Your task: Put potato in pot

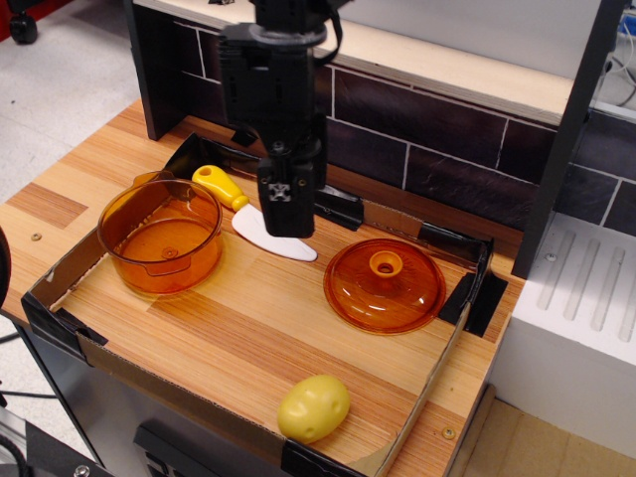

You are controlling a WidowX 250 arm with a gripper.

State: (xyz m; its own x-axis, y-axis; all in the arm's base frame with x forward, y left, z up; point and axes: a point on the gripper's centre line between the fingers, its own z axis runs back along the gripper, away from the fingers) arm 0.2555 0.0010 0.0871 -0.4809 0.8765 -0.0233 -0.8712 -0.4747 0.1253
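The pale yellow potato (314,407) lies at the front edge of the cardboard tray, right of centre. The translucent orange pot (160,236) stands upright and empty at the tray's left. My black gripper (290,227) hangs at the back of the tray, above the blade of the toy knife. It is to the right of the pot and far behind the potato. It holds nothing. It is turned so the near finger (288,199) covers the other, and it looks open.
A toy knife with a yellow handle (221,186) and white blade lies between pot and gripper. The domed orange lid (385,284) sits at the right. Low cardboard walls (70,266) ring the tray. A dark brick wall and black posts stand behind.
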